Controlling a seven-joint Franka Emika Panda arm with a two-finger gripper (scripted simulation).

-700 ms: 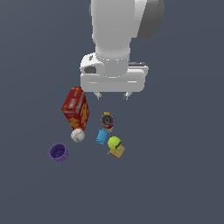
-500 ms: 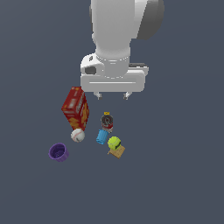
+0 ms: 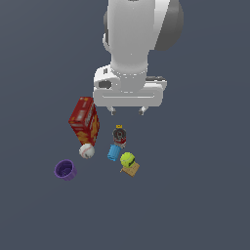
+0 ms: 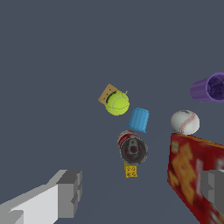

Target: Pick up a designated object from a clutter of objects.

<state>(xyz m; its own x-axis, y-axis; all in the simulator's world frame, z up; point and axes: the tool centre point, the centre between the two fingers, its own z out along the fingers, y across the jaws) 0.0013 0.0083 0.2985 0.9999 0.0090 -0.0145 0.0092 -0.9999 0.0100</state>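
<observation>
The designated object is a small bright-blue stubby cylinder point(image 3: 114, 152) point(image 4: 139, 119) lying among the clutter of objects, between the white baseball point(image 3: 87, 151) point(image 4: 185, 122) and the yellow-green tennis ball point(image 3: 128, 159) point(image 4: 117, 103). The dark can point(image 3: 119, 135) point(image 4: 132, 148) stands just behind it. My gripper point(image 3: 127, 111) point(image 4: 142, 192) hangs open above the can, well clear of the blue piece, with nothing between its fingers point(image 4: 70, 192).
A tall red box point(image 3: 84, 120) point(image 4: 194, 175) stands at the exterior view's left of the can. A purple cup point(image 3: 65, 170) point(image 4: 209, 87) lies further left. A tan square point(image 3: 130, 169) point(image 4: 108, 93) sits under the tennis ball. A small yellow tag point(image 4: 130, 170) lies by the can.
The arm has shifted slightly. The objects have not moved.
</observation>
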